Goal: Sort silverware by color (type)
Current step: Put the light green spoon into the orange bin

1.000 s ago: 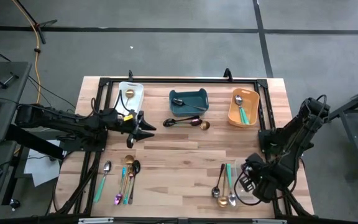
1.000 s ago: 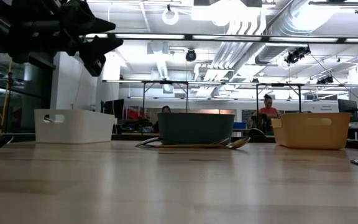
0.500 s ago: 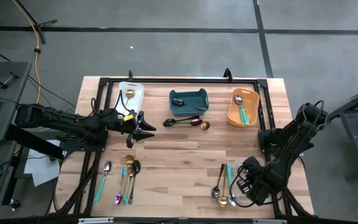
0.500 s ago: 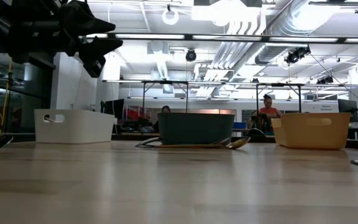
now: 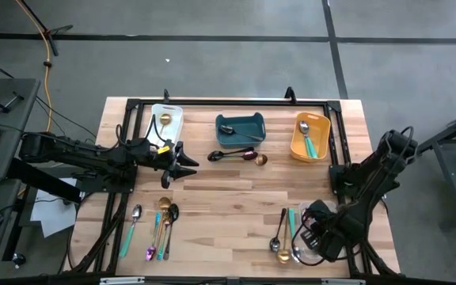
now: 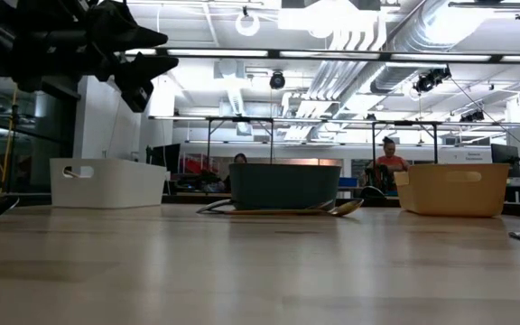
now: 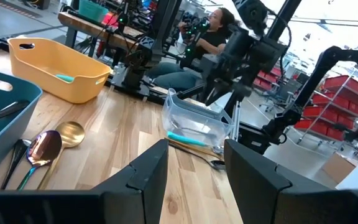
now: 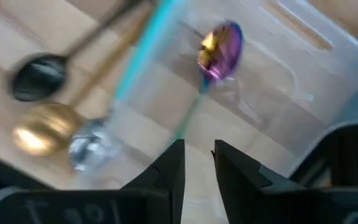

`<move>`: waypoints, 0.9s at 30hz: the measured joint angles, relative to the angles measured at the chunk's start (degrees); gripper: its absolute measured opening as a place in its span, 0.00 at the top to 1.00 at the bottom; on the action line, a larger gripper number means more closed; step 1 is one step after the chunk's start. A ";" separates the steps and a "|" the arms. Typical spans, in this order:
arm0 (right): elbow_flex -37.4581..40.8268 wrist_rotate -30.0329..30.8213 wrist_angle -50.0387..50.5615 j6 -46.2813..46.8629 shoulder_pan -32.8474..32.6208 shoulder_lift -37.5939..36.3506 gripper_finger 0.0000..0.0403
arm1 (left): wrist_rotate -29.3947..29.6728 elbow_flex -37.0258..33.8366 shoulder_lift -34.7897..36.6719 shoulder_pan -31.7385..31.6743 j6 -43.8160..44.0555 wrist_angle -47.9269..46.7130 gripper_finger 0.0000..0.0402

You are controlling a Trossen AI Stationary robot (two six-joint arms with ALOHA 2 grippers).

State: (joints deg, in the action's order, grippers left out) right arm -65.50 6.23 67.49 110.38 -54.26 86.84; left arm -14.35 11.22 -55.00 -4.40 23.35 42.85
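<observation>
The scene is evenly and brightly lit from ceiling strip lights, seen glaring in the low view. Only soft, short shadows are cast on the wooden table. Heavy motion blur is shown in the right wrist view; the nearest tabletop is rendered out of focus in the low view

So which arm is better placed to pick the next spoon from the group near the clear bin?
The right. Its fingers hang over the clear bin beside that group; the left gripper waits mid-table.
</observation>
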 joint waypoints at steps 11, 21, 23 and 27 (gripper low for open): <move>-2.03 38.50 -19.64 -23.39 3.43 -0.21 0.80 | -0.02 0.00 0.00 0.00 -1.99 0.05 0.63; 16.57 28.40 -71.99 -64.64 22.81 4.12 0.79 | 0.07 0.00 0.00 0.00 -5.99 0.62 0.63; 21.52 23.73 -85.46 -71.71 27.83 5.61 0.79 | 0.07 0.00 -0.01 0.00 -6.02 0.60 0.63; 28.18 14.63 -111.40 -84.50 37.30 9.36 0.79 | 0.04 0.00 0.00 0.00 -7.15 0.43 0.63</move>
State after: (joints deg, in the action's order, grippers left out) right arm -37.31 20.86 -43.92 25.88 -16.96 96.20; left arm -14.31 11.22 -55.00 -4.40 16.21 43.28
